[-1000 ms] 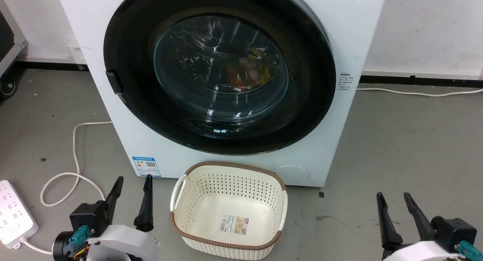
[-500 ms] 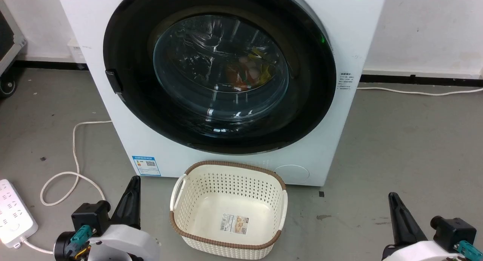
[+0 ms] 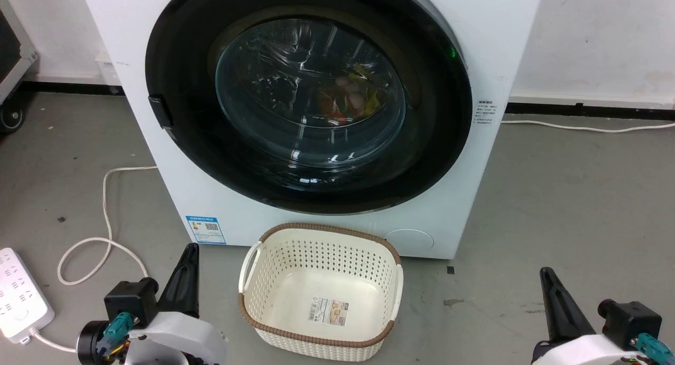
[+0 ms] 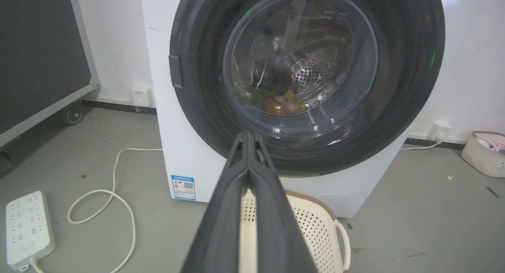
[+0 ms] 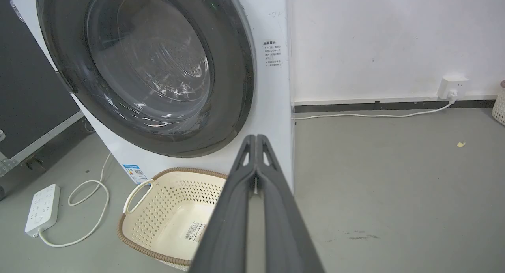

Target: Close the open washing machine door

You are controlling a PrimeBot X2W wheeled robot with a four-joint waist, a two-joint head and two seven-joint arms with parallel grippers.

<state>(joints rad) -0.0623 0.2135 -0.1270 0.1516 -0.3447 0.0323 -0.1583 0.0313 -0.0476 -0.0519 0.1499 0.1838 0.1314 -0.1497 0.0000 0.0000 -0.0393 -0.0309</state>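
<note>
The washing machine (image 3: 501, 54) takes up the top centre of the head view, a white box on the grey floor (image 3: 569, 207). The washing machine door (image 3: 311, 96) lies flat against the machine's front, its black rim ringing the glass bowl; some colourful laundry (image 3: 348, 98) shows through the glass. Lower centre, just in front of the machine, sits a cream perforated basket (image 3: 316, 259) with a brown rim. At the left edge a white power strip (image 3: 21, 296) lies beside a looped white cable (image 3: 105, 238). The left claw (image 3: 191, 249) is at lower left and the right claw (image 3: 546, 274) at lower right. Both have their fingers pressed together, gripping nothing, well short of the door. A small blue label (image 3: 205, 229) marks the machine's lower left corner.
</note>
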